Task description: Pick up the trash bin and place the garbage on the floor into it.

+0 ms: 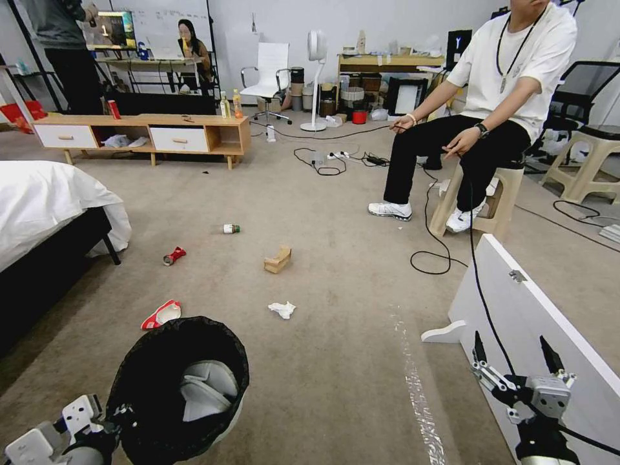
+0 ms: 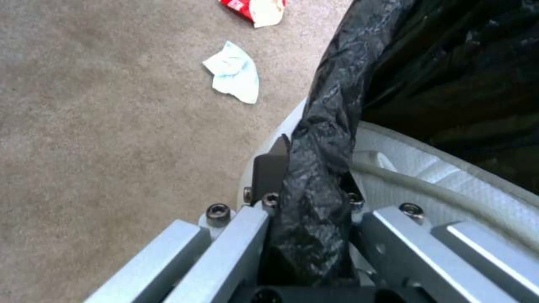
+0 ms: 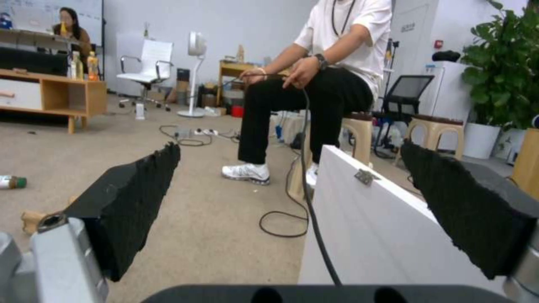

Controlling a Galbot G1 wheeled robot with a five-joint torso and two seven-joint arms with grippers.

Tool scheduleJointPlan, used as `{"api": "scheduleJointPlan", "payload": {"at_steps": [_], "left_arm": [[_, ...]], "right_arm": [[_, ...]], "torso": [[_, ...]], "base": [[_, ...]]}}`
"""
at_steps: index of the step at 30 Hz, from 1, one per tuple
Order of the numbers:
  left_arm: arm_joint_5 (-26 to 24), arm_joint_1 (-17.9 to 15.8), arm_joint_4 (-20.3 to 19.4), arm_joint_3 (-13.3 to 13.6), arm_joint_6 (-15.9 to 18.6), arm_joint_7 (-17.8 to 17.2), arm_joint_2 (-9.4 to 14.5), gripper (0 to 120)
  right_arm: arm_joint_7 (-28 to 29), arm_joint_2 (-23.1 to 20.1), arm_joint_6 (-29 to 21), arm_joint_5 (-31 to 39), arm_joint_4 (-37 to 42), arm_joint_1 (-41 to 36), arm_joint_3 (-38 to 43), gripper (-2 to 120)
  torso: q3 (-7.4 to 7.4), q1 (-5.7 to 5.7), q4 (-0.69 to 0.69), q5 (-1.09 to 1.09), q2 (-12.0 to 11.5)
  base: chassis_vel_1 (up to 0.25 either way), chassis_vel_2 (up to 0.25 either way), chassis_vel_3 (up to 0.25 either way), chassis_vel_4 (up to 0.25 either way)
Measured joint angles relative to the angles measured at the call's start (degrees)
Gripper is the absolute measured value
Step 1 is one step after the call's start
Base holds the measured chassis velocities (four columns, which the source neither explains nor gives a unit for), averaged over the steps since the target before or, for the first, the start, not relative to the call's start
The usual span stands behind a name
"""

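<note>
The trash bin [image 1: 177,387], white with a black bag over its rim, is at the lower left of the head view. My left gripper [image 1: 121,412] is shut on its near rim; the left wrist view shows the bag-covered rim [image 2: 326,126] pinched in that gripper [image 2: 311,179]. The garbage lies on the carpet beyond: a white tissue [image 1: 282,309] [image 2: 235,73], a red-and-white packet [image 1: 161,314] [image 2: 255,8], a crushed red can [image 1: 174,256], a small green-capped bottle [image 1: 230,228] [image 3: 11,182] and a tan paper bag [image 1: 278,259]. My right gripper [image 1: 516,358] [image 3: 290,153] hangs open and empty at the lower right.
A white board [image 1: 536,323] leans right beside the right gripper. A bed [image 1: 45,206] stands on the left. A person sits on a stool [image 1: 491,200] ahead on the right, with black cables [image 1: 429,258] trailing across the carpet. A low wooden cabinet [image 1: 142,132] is at the back.
</note>
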Motion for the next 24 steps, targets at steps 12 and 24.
{"api": "scheduleJointPlan", "payload": {"at_steps": [12,24], "left_arm": [[-0.1,0.2,-0.1,0.0,0.0,0.6,0.1,2],[-0.4,0.2,-0.1,-0.1,0.0,0.7,0.1,2]], "right_arm": [[0.0,-0.2,0.0,0.1,0.0,0.0,0.1,100],[0.0,-0.3,-0.1,0.1,-0.2,0.0,0.0,100]], "torso": [[0.00,0.00,0.00,0.00,0.0],[0.00,0.00,0.00,0.00,0.0]], "base": [[0.000,0.000,0.000,0.000],[0.000,0.000,0.000,0.000]]}}
